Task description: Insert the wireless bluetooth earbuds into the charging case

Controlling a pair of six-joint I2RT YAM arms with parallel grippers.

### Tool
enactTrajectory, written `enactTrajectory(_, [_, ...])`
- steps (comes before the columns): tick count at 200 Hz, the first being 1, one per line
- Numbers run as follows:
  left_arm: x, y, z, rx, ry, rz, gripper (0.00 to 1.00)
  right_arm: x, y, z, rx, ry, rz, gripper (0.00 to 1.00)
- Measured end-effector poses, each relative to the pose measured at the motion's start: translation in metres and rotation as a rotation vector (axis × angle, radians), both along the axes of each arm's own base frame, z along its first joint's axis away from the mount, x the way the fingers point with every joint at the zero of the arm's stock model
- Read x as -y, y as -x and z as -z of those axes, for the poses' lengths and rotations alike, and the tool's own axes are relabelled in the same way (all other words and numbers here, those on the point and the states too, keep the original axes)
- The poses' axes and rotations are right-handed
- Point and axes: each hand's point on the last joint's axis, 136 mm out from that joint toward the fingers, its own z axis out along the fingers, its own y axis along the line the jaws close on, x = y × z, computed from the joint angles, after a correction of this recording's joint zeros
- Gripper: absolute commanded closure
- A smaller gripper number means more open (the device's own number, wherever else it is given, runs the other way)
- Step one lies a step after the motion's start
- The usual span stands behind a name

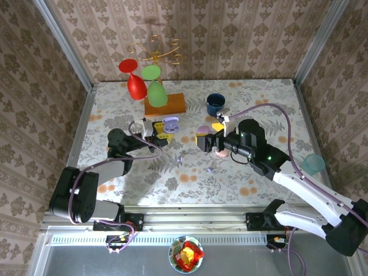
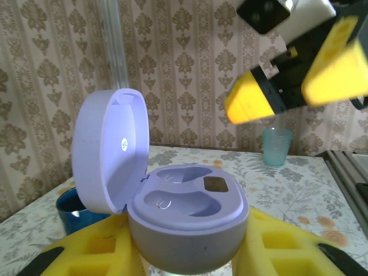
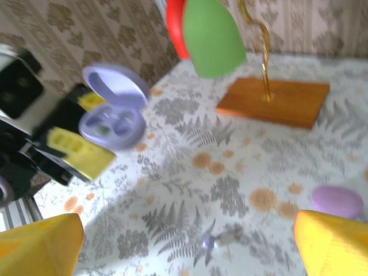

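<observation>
We find the right gripper (image 3: 184,250), jaws apart, nearer the earbud (image 3: 210,242), which lies on the table (image 3: 172,167) just ahead. The left gripper (image 1: 163,133) clamps the open case (image 2: 184,213).

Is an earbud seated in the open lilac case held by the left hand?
No, both wells of the lilac case are visibly empty.

Matt plastic case (image 2: 190,241), smooth wooden stand base (image 3: 273,100).
</observation>
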Motion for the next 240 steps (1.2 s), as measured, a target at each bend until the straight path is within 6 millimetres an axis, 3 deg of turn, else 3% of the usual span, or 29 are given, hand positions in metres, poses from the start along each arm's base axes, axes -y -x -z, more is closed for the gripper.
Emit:
enactTrajectory(22, [-0.009, -0.003, -0.002, 0.009, 0.003, -0.030, 0.65, -0.001, -0.004, 0.038, -0.137, 0.041, 0.019, 0.12])
enactTrajectory(47, [-0.015, -0.006, -0.009, 0.027, 0.011, -0.059, 0.65, -0.011, -0.006, 0.095, -0.325, 0.113, -0.003, 0.15])
enactTrajectory(64, [-0.016, -0.004, -0.012, 0.038, 0.016, -0.065, 0.65, -0.021, -0.007, 0.135, -0.464, 0.178, -0.034, 0.17])
enactTrajectory(91, [-0.018, -0.001, -0.012, 0.041, 0.019, -0.075, 0.65, -0.045, -0.013, 0.176, -0.618, 0.220, -0.110, 0.19])
enactTrajectory(119, [-0.020, -0.002, -0.014, 0.047, 0.024, -0.089, 0.65, -0.075, -0.025, 0.195, -0.692, 0.222, -0.203, 0.21])
enactTrajectory(172, [-0.021, -0.002, -0.016, 0.054, 0.028, -0.098, 0.65, -0.123, -0.046, 0.212, -0.718, 0.234, -0.342, 0.22])
enactTrajectory(209, [-0.022, -0.002, -0.018, 0.058, 0.030, -0.100, 0.65, -0.130, -0.042, 0.233, -0.771, 0.255, -0.384, 0.26])
enactTrajectory(240, [-0.022, -0.001, -0.019, 0.061, 0.032, -0.102, 0.65, -0.129, -0.039, 0.232, -0.776, 0.248, -0.405, 0.26])
